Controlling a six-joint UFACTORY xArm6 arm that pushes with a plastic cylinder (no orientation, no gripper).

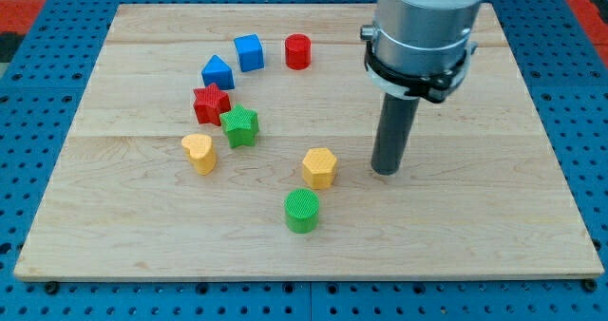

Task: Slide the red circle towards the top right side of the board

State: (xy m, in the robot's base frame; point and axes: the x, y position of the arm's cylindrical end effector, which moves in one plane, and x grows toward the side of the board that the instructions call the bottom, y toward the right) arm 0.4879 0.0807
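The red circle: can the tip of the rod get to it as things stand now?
Probably yes. My tip rests toward the view's right of the yellow hexagon, and the red circle lies toward the view's top left of it. No block lies on the bare board between them.

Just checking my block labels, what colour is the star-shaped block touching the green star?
Red. The red star sits at the green star's upper left, clearest in the camera view.
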